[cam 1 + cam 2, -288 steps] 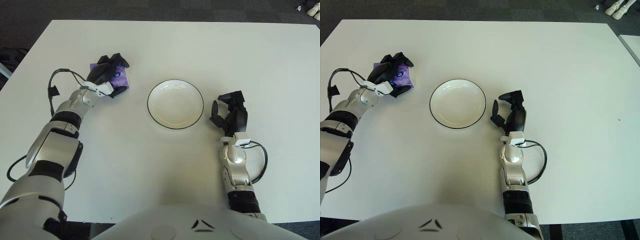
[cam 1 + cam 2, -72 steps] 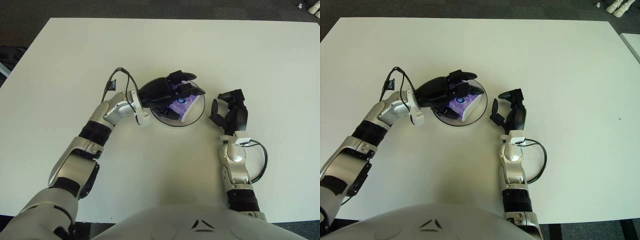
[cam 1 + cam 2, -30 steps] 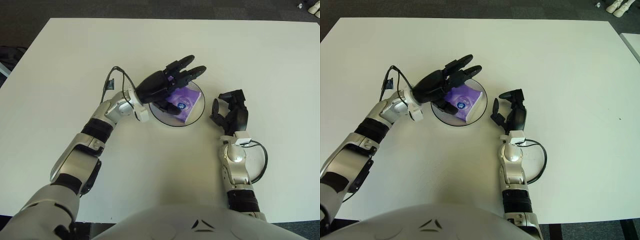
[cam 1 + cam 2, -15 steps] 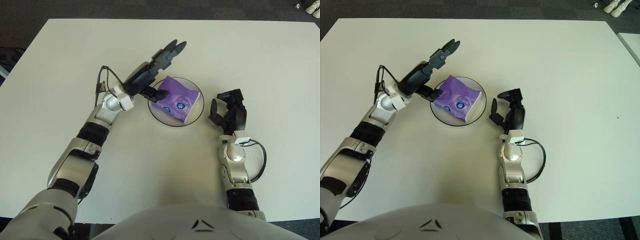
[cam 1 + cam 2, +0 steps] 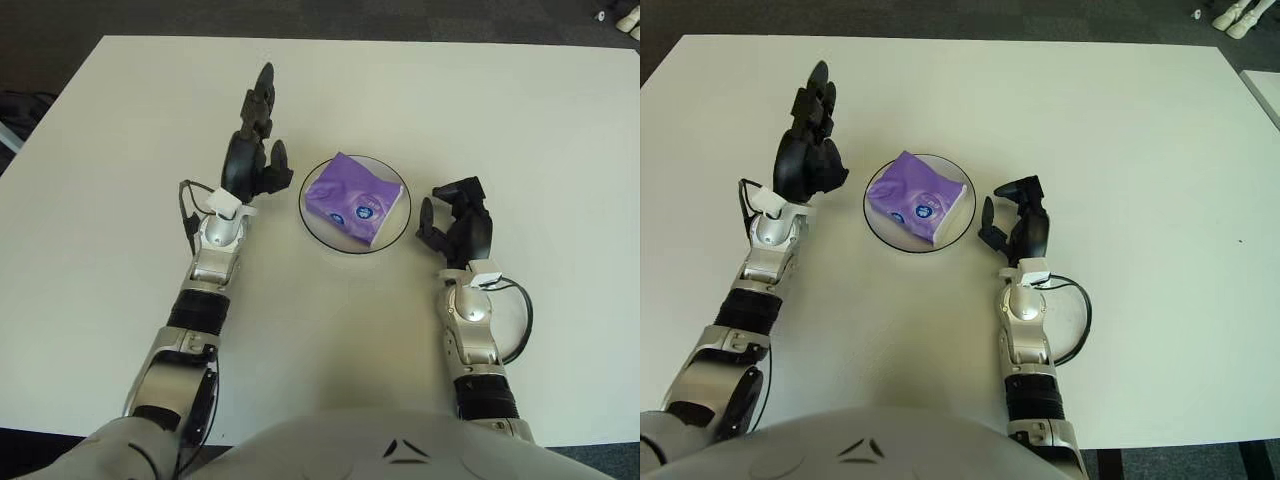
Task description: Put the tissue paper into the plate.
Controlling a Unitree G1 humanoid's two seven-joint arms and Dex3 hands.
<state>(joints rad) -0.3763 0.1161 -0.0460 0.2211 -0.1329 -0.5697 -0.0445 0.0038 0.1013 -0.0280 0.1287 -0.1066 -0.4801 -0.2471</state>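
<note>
A broad white table (image 5: 120,200) fills nearly the whole view, its matte top plain and pale, with its far edge running across the top of both views and dark grey carpet floor (image 5: 300,15) showing beyond it. At the upper right corner, off the table, a pair of small white objects (image 5: 630,20) sits on the carpet; what they are cannot be told. Near the middle of the table stands the plate (image 5: 312,222), white with a thin dark rim, and the tissue paper (image 5: 355,200), a purple pack with small round blue-and-white marks on its face and a white side edge, lies inside it, covering most of the plate's floor and tilted a little so one corner reaches toward the far rim. The left hand (image 5: 252,150) is raised just to the left of the plate, apart from both plate and pack, its black fingers (image 5: 264,85) stretched out straight and pointing toward the far side of the table, holding nothing. A thin black cable (image 5: 187,205) loops beside its silver wrist. The right hand (image 5: 458,225) shows just to the right of the plate, not touching it, its black fingers loosely bent and empty; a black cable (image 5: 520,320) curls on the table beside its forearm. The robot's pale grey torso (image 5: 390,450) closes the bottom of the view
</note>
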